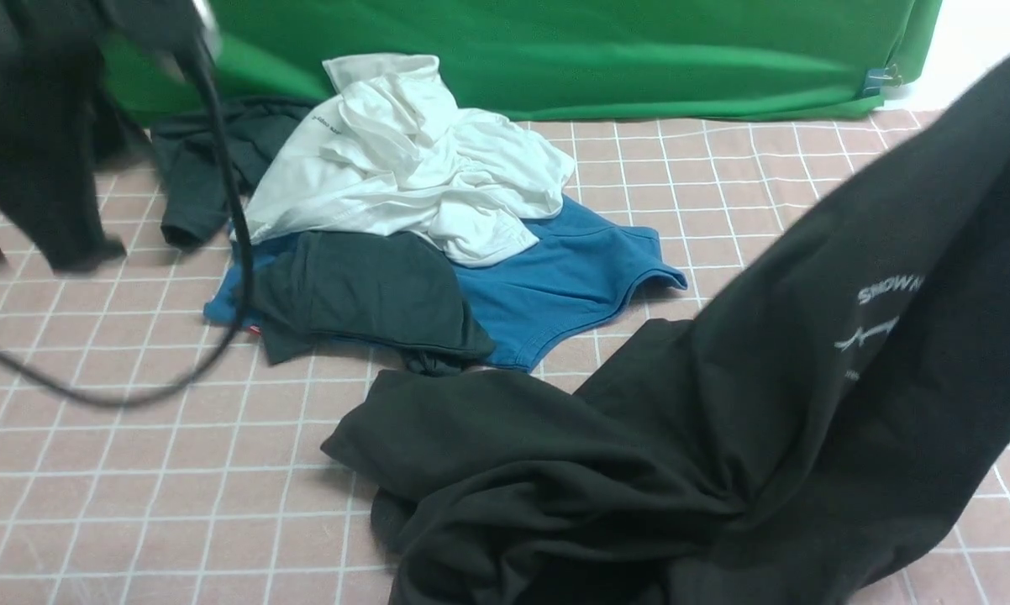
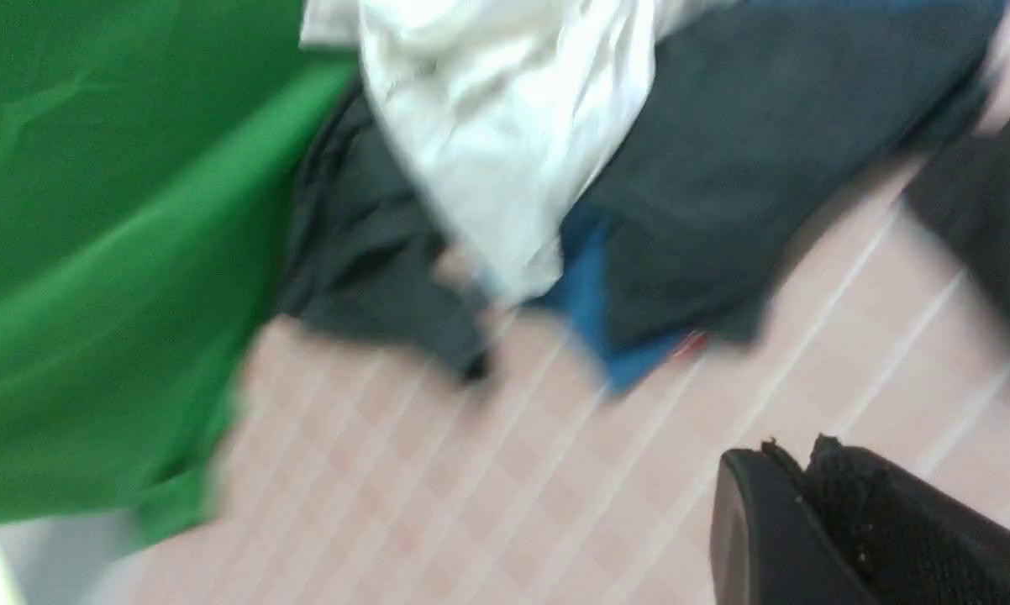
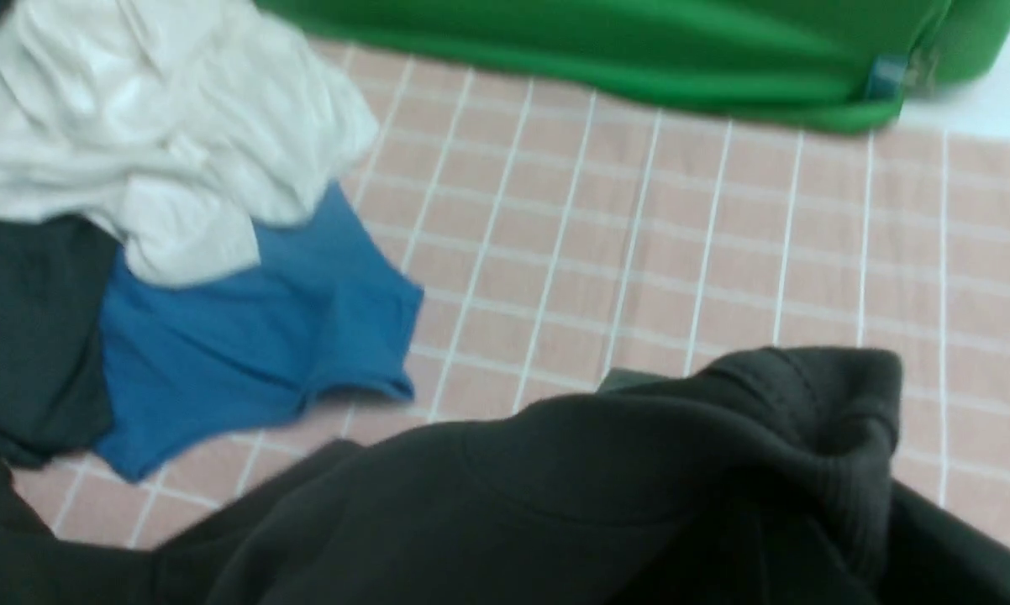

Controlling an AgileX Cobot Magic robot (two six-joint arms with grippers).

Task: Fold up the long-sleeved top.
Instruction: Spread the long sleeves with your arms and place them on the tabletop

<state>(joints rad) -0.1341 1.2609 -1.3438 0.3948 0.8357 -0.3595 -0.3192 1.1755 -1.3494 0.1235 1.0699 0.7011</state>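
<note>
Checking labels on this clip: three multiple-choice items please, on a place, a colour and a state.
1. Where does the white shirt lie? A on the blue garment; B hung on a rack; C in a basket.
2. What colour is the backdrop? A grey; B green; C red.
3. How is the long-sleeved top? A neatly folded; B spread flat; C crumpled, one side raised.
1 A, it drapes over blue cloth; 2 B, green cloth hangs behind; 3 C, it slopes up from a bunched heap.

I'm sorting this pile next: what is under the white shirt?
Under the white shirt lie a blue garment and, overlapping it, a dark grey-green tee, each partly exposed. Anything else beneath is covered and cannot be seen.
</note>
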